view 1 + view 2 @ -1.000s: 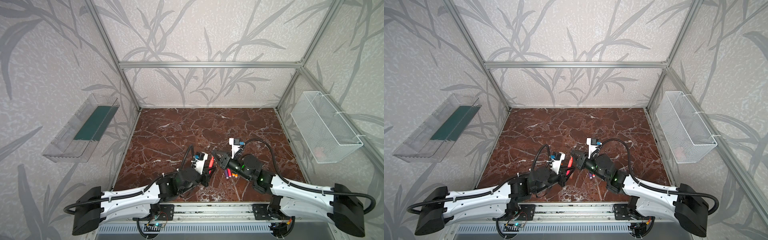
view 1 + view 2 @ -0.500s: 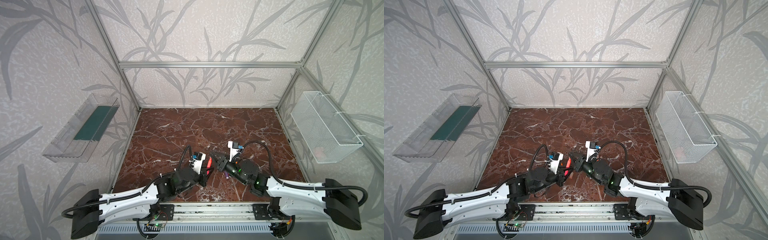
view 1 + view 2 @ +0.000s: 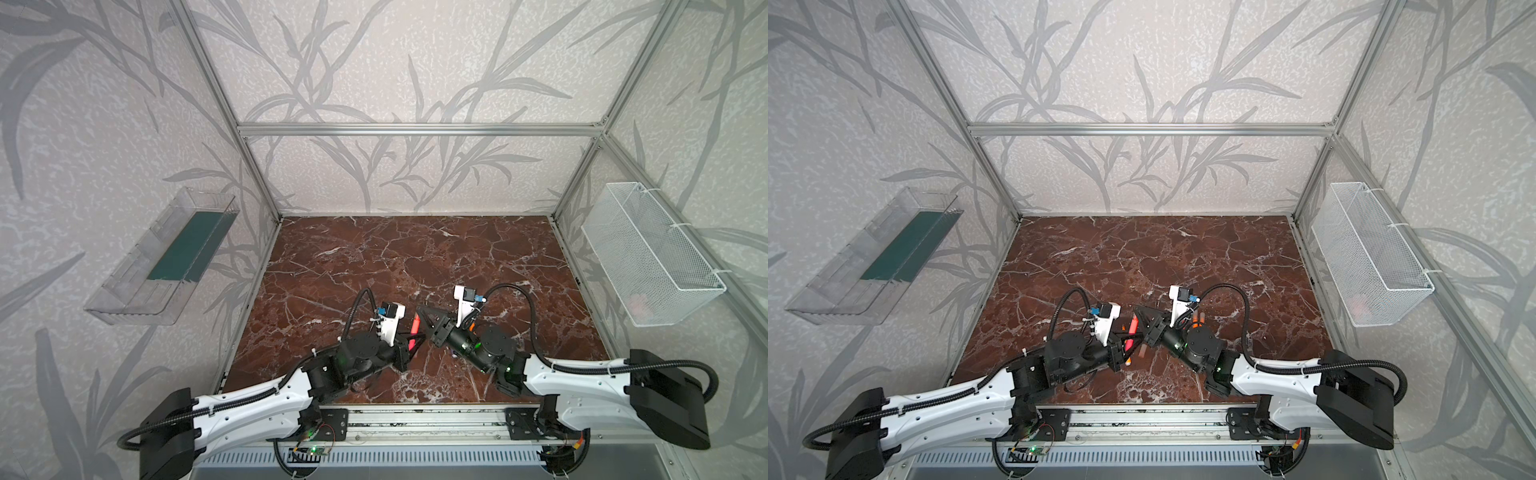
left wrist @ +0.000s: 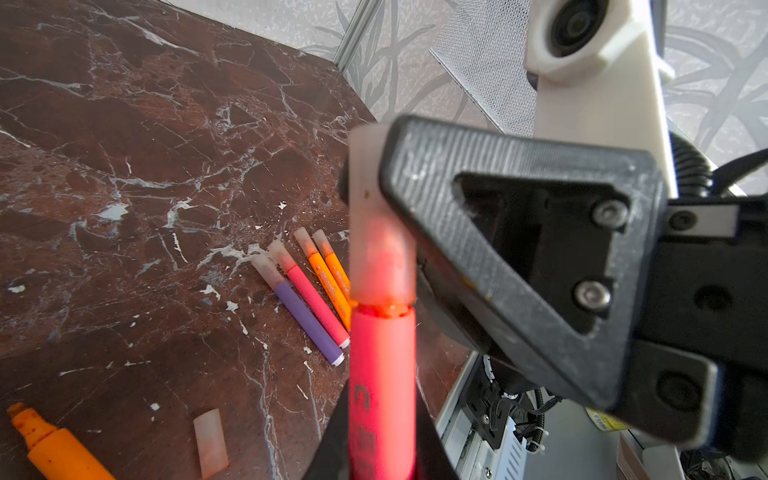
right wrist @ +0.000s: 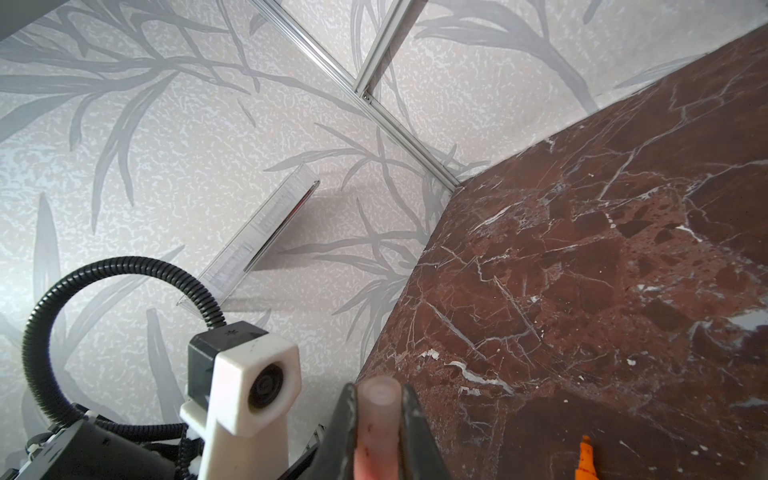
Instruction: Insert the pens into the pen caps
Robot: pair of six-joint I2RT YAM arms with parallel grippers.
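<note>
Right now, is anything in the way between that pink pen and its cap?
Nothing visible. The pink-red pen, held by the left gripper, already has its tip inside the translucent cap that the right gripper grips.

Glossy marble tabletop, translucent plastic cap

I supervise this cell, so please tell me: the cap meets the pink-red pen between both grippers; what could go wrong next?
1. The right gripper is shut on the cap; if it retreats without opening, it may pull the cap off the pink-red pen held by the left gripper.
2. The uncapped orange pen and loose cap lie nearby; a low arm could knock them.
</note>
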